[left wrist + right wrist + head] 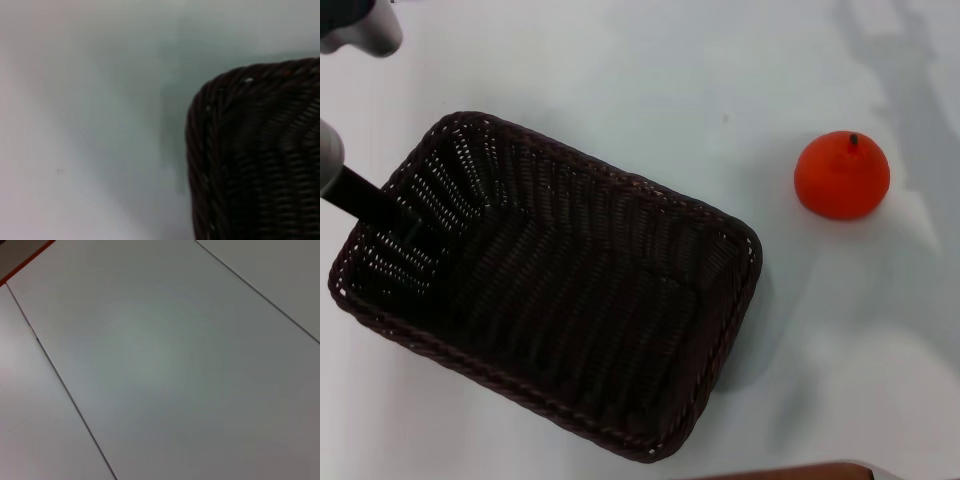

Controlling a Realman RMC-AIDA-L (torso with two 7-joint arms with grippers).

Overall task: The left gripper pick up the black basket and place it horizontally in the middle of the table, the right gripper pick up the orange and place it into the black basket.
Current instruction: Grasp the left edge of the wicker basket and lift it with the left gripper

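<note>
The black basket [560,290] lies on the white tabletop [620,80], turned at an angle, with its opening facing up. It fills most of the left and middle part of the head view. The left tool [395,212] comes in from the left edge as a dark narrow tip and reaches over the basket's left rim into the inside near that end. I cannot tell if its fingers are spread or pressed together. In the left wrist view one rounded corner of the basket [250,160] shows against the tabletop [90,125]. The orange [842,175] stands on the tabletop to the right of the basket, well apart from it, stem up. The right tool is not seen in any view; the right wrist view shows pale panels with dark seams.
</note>
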